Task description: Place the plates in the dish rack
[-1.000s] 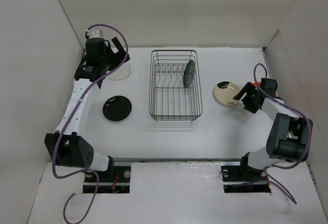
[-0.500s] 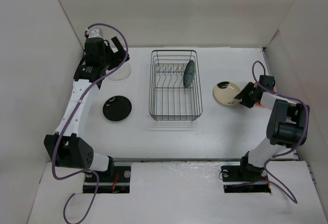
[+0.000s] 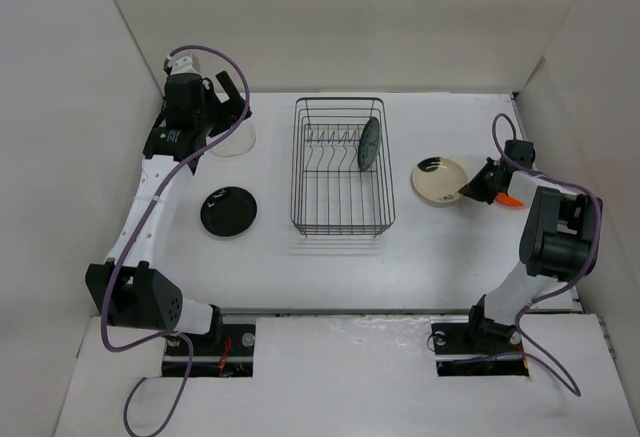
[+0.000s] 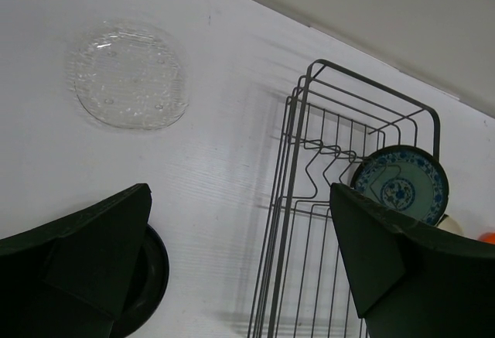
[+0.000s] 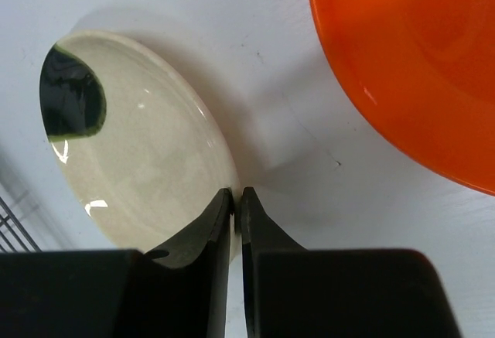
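The dish rack (image 3: 342, 219) is a rectangular basket of thin black wire and stands in the middle of the white table (image 3: 440, 257). A row of upright prongs runs across its far half. One plate is already inside: the teal plate (image 3: 370, 143) stands on its edge at the far right end of the rack. From above it looks like a narrow dark oval. Only the left wrist view shows its face, pale with a blue pattern in the centre and round the rim.

The other four plates lie flat on the table. The glossy black plate (image 3: 229, 211) is left of the rack. The glass plate (image 4: 128, 84) lies farther away, at the far left. It is clear and has a bumpy texture that the left wrist camera shows well. In the top view it is only a faint circle, partly covered by the left arm. The left gripper (image 4: 240, 195) hangs above this area with its jaws spread wide and nothing between them.

The cream plate (image 3: 438, 181) is right of the rack. It is smooth and shiny, with a dark smudge on its far side. The orange plate (image 5: 410, 67) is still farther right, bright and glossy. In the top view only a small part of it shows beside the right arm. The right gripper (image 5: 237, 195) is low at the right rim of the cream plate. The right wrist view shows its two dark fingers (image 5: 205, 230) pressed almost together, with the thin rim pinched between the tips.
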